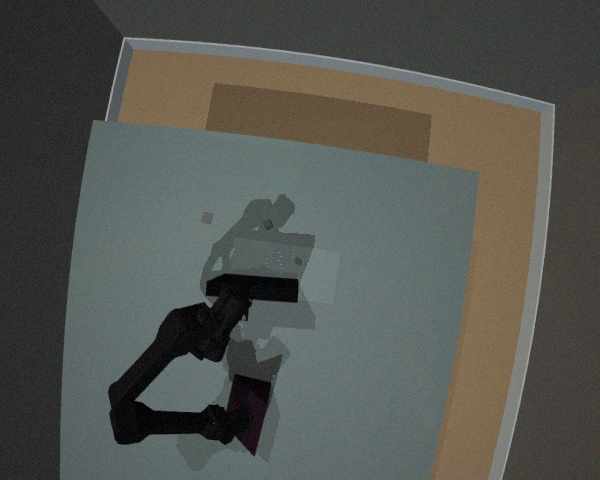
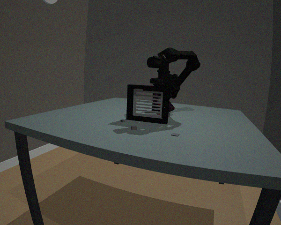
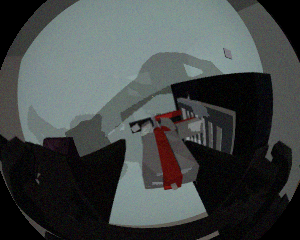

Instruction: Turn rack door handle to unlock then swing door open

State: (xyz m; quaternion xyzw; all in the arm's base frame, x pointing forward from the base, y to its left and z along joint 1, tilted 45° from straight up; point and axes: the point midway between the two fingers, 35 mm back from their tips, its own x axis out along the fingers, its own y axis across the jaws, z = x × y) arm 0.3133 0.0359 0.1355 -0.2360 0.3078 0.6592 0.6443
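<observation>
Dimly lit, pale blue-green table (image 1: 388, 232) (image 2: 75, 128) (image 3: 90, 55) over tan flooring (image 1: 502, 155) (image 2: 63, 164), grey walls (image 1: 341, 25) (image 2: 172, 24) (image 3: 285, 90) around, end effector (image 1: 238, 310) (image 2: 157, 81) (image 3: 156, 144) spread

table (image 1: 393, 217) (image 2: 82, 131) (image 3: 90, 55): matt, smooth | frame (image 1: 274, 290) (image 2: 130, 104) (image 3: 255, 105): matt black | floor (image 1: 489, 155) (image 2: 70, 169): wood-like

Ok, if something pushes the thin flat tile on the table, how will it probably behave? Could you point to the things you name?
The tile (image 1: 206, 218) (image 2: 174, 134) (image 3: 227, 53) would probably slide rather than roll or tip, because it lies flat and has straight edges. It is likely light, being much smaller than the black frame (image 1: 269, 289) (image 2: 130, 102) (image 3: 255, 100).
</observation>
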